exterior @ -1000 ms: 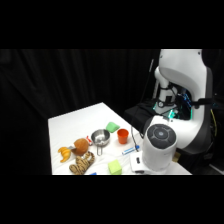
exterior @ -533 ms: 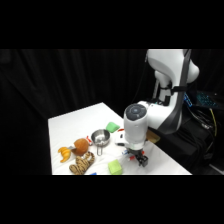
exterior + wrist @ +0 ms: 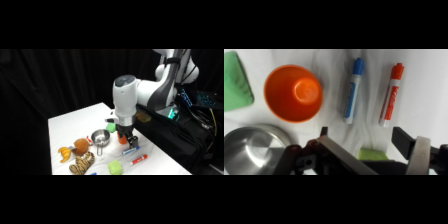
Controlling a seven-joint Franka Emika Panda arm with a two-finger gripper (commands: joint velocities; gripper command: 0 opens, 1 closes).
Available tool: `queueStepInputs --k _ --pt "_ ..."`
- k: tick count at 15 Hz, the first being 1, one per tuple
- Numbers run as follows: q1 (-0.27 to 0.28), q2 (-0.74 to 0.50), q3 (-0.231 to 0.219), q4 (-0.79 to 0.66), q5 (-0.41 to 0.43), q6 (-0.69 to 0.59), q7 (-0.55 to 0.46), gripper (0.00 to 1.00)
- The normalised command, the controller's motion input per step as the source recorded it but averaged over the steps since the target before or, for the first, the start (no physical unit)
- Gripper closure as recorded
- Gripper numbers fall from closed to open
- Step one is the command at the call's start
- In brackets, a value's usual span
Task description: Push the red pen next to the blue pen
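Observation:
The red pen [image 3: 391, 94], red with a white middle, lies flat on the white table, parallel to the blue pen [image 3: 353, 90] and a few pen-widths to its right. In the side view the red pen [image 3: 139, 160] lies near the table's front right and the blue pen [image 3: 131, 150] just behind it. My gripper [image 3: 376, 156] hangs above the table, short of both pens, open with nothing between its fingers [image 3: 418, 154]. In the side view the gripper [image 3: 127, 141] hovers over the orange cup, just behind the blue pen.
An upright orange cup [image 3: 294, 92] stands left of the blue pen. A metal bowl [image 3: 251, 150] and a green cloth-like piece [image 3: 236, 82] lie further left. A small green block [image 3: 115, 168] sits near the front edge, plush toys [image 3: 80, 155] at the left.
The arm has swung left and out over the table, bringing the gripper from the right edge to above the cup and pens. The pens have not moved.

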Motion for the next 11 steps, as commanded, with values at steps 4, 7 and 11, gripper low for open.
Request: queueStepInputs --k 4,7,11 --pt "-0.222 -0.59 0.065 0.18 0.12 -0.75 -0.47 0.0" --pt "-0.142 -0.21 0.016 0.33 0.167 -0.59 -0.44 0.0" --pt "-0.074 -0.01 0.017 0.28 0.111 -0.4 -0.23 0.0"
